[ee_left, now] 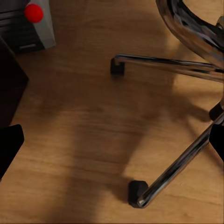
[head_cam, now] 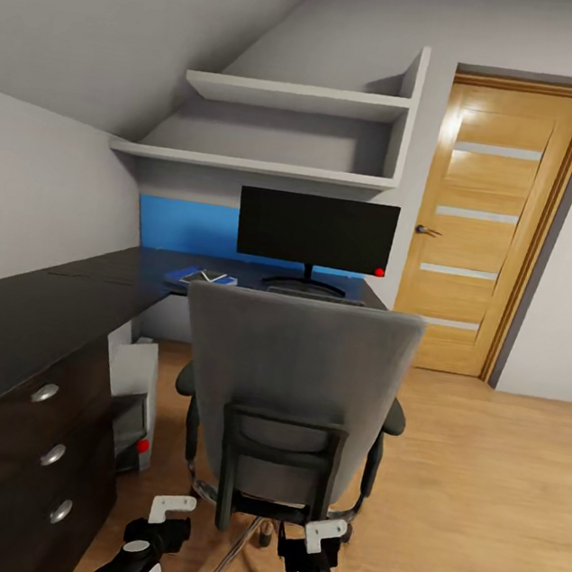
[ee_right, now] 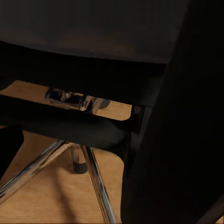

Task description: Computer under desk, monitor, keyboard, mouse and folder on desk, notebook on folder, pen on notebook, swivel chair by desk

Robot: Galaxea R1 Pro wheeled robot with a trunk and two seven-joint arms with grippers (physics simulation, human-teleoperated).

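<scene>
My left gripper (head_cam: 171, 511) and right gripper (head_cam: 323, 537) hang low behind the swivel chair (head_cam: 293, 396), each just short of its chrome base; both stand wide, holding nothing. The chair faces the table (head_cam: 37, 310), its back toward me, close to the table's far run. Open wooden floor (head_cam: 475, 495) lies to the right, up to the door (head_cam: 495, 224). On the left the drawer front crowds my left arm. The computer (head_cam: 134, 406) sits under the table, left of the chair. Far on the table: monitor (head_cam: 316, 231), the keyboard (head_cam: 316, 296) before it, the folder (head_cam: 198, 277) to the left. Left wrist view: chair legs and casters, computer's red button (ee_left: 33, 13). Right wrist view: the chair's dark back frame.
</scene>
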